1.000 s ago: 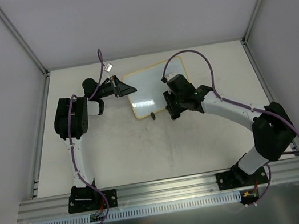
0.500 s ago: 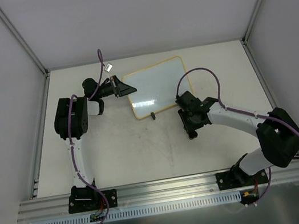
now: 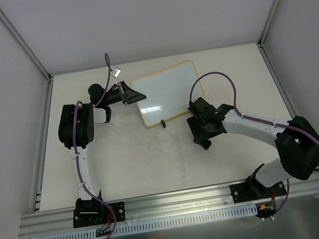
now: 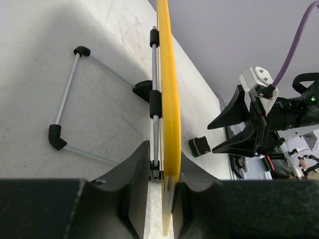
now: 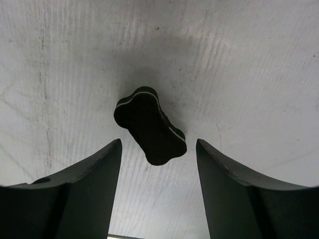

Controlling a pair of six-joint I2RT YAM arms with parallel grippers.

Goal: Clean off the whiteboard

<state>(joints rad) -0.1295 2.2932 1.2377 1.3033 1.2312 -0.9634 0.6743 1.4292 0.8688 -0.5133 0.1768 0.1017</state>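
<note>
The whiteboard [image 3: 170,90] lies at the back middle of the table, its white face blank, its cream-yellow rim [image 4: 168,99] edge-on in the left wrist view. My left gripper [image 3: 130,92] straddles its left edge. One finger touches the rim, and a thin strip of table shows between the rim and the other finger [image 4: 133,186], so it is slightly open. The black bone-shaped eraser [image 5: 149,132] lies loose on the table. My right gripper [image 5: 158,144] hangs open just over it, a finger on either side, touching nothing. The eraser [image 3: 206,144] sits in front of the board's right corner.
The board's wire stand [image 4: 67,94] with black corner caps is folded out on the table beneath it, one black foot [image 3: 163,123] poking out at the near edge. Grey walls close in the table, and an aluminium rail [image 3: 180,199] runs along the front.
My right arm has swung from over the board's near right edge down to the table in front and opened, leaving the eraser lying there. The left jaws have eased off the rim.
</note>
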